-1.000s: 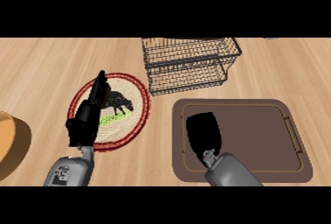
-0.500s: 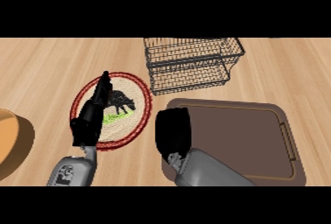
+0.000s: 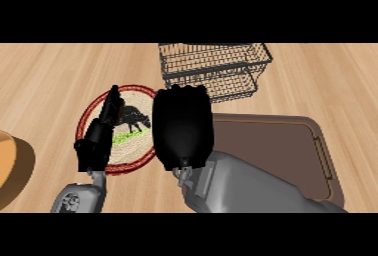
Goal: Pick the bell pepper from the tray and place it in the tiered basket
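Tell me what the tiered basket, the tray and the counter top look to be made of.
Tiered basket: thin dark wire, likely metal, since the counter shows through its open grid. Tray: smooth brown, matte, with a raised rim; plastic or coated wood, hard to tell. Counter top: light wood or wood-look laminate, judging by its lengthwise grain lines.

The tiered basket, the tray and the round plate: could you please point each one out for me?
tiered basket [image 3: 214,65]: head view, on its wire mesh wall.
tray [image 3: 284,150]: head view, on its bare brown floor.
plate [image 3: 133,120]: head view, on the dark animal picture at its middle.
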Tool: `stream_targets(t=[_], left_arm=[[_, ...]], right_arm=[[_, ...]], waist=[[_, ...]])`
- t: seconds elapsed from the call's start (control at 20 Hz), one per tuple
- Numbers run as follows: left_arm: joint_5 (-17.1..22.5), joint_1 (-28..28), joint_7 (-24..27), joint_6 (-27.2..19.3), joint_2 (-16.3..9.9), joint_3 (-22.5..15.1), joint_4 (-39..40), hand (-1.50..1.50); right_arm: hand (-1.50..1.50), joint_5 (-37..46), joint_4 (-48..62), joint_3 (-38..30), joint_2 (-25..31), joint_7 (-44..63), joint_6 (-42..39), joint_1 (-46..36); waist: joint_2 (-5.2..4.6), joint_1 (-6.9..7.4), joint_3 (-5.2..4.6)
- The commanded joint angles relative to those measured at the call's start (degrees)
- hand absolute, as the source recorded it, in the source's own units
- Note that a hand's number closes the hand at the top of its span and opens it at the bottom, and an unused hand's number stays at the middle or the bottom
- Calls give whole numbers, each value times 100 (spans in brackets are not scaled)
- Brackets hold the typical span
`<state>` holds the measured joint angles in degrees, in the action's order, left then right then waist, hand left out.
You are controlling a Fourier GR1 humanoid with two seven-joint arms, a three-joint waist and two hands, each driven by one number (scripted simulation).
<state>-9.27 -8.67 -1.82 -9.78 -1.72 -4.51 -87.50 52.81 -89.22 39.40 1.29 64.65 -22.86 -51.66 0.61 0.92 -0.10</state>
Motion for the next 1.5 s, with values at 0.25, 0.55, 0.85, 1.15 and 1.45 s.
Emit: stream_targets(t=[0.25,0.55,0.85,1.15,1.45], left_arm=[[73,293,37,95,-55,-11,-244,0],[87,-28,-184,129,-69,30,-214,0],[52,-70,-77,72,25,19,-22,0],[-64,7,-260,-75,109,-55,-289,0],[-143,-68,-33,-116,154,-47,24,0]], right_arm=[[150,-483,-35,-1503,-122,1270,-1191,-1549],[150,-1032,409,-2072,-124,1290,-93,-1985],[150,-590,1445,-2174,-125,648,363,-2276],[150,-238,1949,-2771,231,-12,-86,-2513],[150,357,2683,-2681,152,-568,246,-2518]], waist=[[17,-21,-2],[-35,39,1],[-74,0,2],[-56,-58,8],[-66,-54,6]])
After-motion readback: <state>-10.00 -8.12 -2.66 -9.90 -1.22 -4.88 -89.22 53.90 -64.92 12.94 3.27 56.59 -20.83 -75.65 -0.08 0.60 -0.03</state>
